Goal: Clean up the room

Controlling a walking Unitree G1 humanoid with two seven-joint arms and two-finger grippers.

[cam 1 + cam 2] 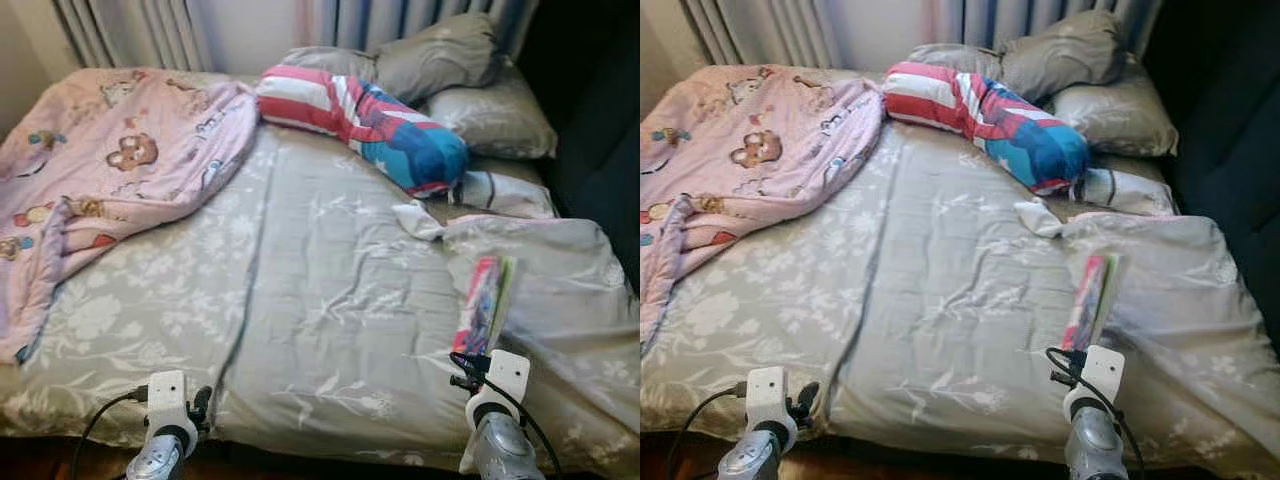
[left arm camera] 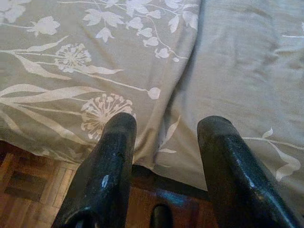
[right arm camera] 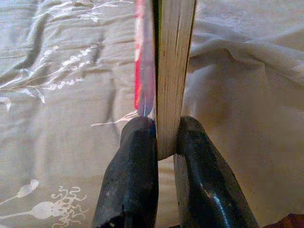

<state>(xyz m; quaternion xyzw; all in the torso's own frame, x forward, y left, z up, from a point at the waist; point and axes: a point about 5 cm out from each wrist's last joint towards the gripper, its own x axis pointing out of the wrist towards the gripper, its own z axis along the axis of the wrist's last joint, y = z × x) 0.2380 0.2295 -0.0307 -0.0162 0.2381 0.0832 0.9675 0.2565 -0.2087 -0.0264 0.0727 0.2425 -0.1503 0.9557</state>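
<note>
Bed [image 1: 330, 300] takes up nearly everything ahead; I'm at its foot edge, wood floor [image 2: 28, 180] just below the overhanging sheet. Pink blanket [image 1: 110, 170] is heaped on the left half, spilling over the left side. Pillows [image 1: 440, 60] and a striped bolster [image 1: 370, 120] crowd the head end, dark wall close on the right.

Right tool [image 3: 166, 142] is clamped on a book [image 3: 173, 61], held on edge above the sheet on the bed's right side. Grip is only at the lower end of the page block, red cover [image 3: 142, 57] outside the pads. Risk, as I read it: book pivots or fans open on a fast swing, cover flaps, book slips out onto bed or floor. Cable near the right wrist could also snag it.

Left tool [image 2: 166, 142] is wide, holding nothing, hovering at the bed's foot edge over the sheet hem.

Open room: middle of the bed is bare sheet, good set-down zone. Right side is tight.
</note>
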